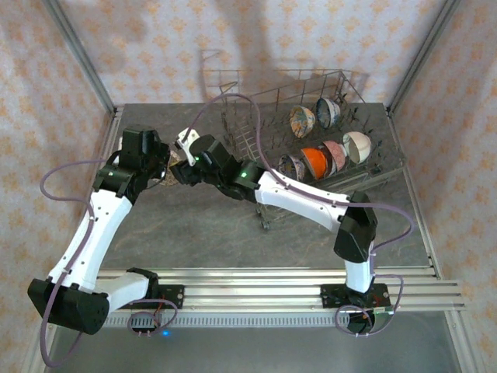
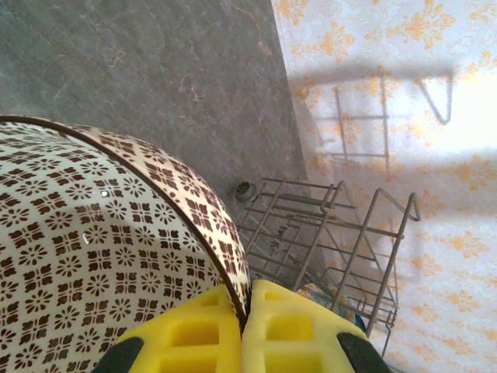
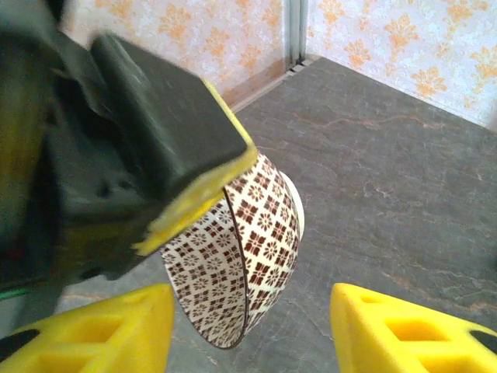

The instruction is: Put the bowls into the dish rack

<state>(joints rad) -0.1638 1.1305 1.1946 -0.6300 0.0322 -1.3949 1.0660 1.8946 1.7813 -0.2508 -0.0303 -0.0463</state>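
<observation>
Left pincer [image 1: 169, 162], seen from above, clamps the brown bowl [image 1: 165, 172] left of the rack [image 1: 311, 85] (six bowls [image 1: 314, 162] stand inside). Left wrist: pads [image 2: 194, 334] pinch its rim, leaving the body free. Right wrist: right pincer [image 3: 252, 334], jaws apart, is still short of it, probably for a handover.

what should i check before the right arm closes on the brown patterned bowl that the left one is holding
1. Left gripper shut on the rim of the brown patterned bowl: ok.
2. Right gripper open: ok.
3. Bowl sits between the right fingers, neither touching it: not yet.
4. Bowl lifted clear of the table: ok.
5. Free tines at the left end of the dish rack: ok.
</observation>
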